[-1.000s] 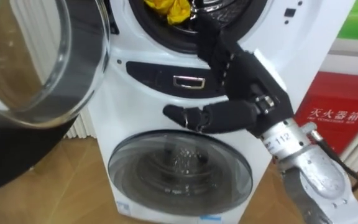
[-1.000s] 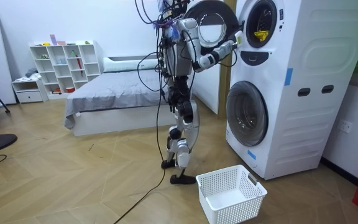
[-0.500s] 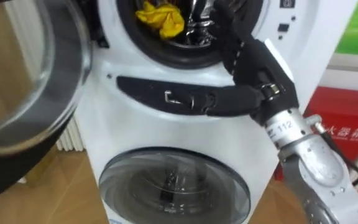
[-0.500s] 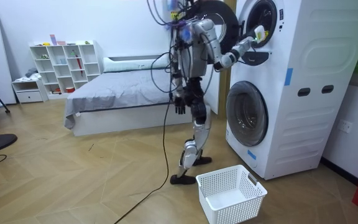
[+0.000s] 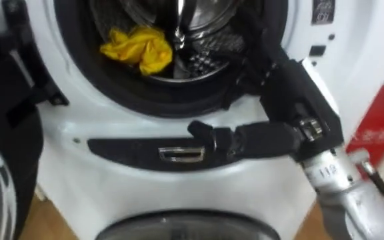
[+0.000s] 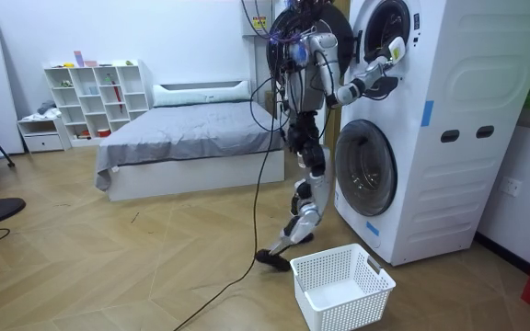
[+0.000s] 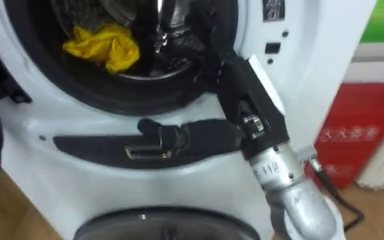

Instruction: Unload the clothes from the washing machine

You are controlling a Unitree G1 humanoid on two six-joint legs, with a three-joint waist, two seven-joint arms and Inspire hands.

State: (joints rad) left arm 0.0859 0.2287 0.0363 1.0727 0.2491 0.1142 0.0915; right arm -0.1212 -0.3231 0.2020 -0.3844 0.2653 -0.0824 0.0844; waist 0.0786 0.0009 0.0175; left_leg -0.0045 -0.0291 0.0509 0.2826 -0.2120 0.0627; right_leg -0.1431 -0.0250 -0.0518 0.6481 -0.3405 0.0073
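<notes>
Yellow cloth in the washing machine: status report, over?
Right hand open, reaching into white washing machine's upper drum. Crumpled yellow cloth lies inside, left of hand, untouched. Round door swung open, nothing between.

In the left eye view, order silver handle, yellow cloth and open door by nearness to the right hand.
From the right hand:
1. silver handle, just below its thumb.
2. yellow cloth, inside the drum.
3. open door, far left.

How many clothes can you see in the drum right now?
1: a yellow cloth at the drum's lower left, left of the right hand. More may be hidden deeper inside.
</notes>
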